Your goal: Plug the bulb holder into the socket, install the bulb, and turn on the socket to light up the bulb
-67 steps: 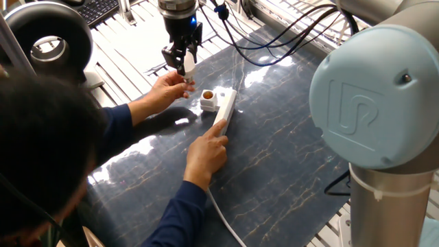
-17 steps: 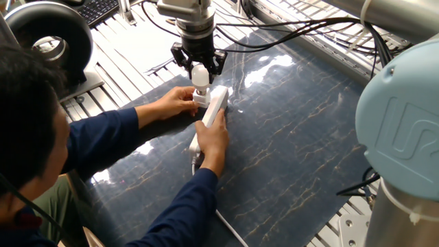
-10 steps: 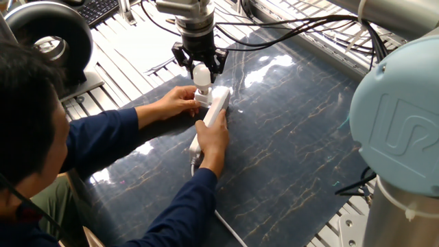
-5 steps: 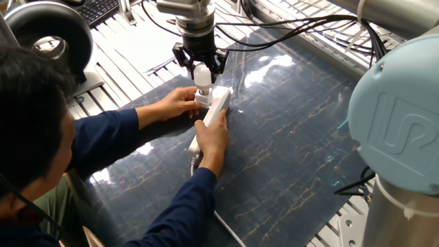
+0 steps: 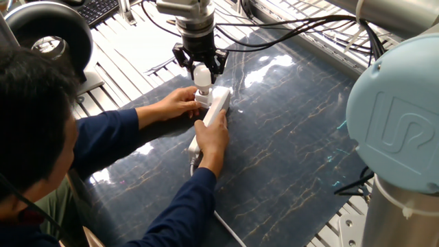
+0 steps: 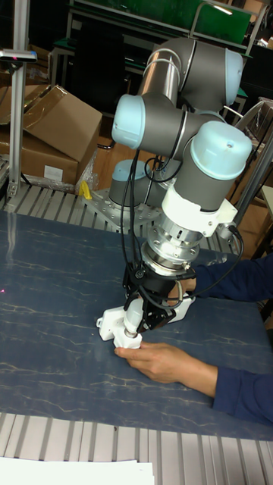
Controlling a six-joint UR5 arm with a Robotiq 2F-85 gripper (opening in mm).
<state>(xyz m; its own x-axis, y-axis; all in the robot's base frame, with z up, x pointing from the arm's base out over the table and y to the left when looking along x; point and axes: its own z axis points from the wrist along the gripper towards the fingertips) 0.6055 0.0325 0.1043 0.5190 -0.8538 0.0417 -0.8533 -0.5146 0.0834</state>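
The gripper has shifted across and down: tool point(image 5: 200, 71) clamps the bulb point(image 5: 202, 75) atop the bulb holder point(image 6: 127, 340) (hands crowd both sides).

The fixed view looks down from behind the person; the tall fixed view looks down with their arms coming in from the right, sharing the claw point(image 5: 200, 63).

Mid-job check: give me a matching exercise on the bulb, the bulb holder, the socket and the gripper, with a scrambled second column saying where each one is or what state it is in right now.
Column one:
1. bulb
2. bulb holder
3. socket
4. gripper

Column two:
A. is held on its edge, gripped by a person's hand
B. stands upright, dome up, gripped from above
C. shut around the white dome, pointing straight down
D. sits at the strip's far end under the bulb, steadied by the person's other hand

Pairs: 1-B, 2-D, 3-A, 4-C
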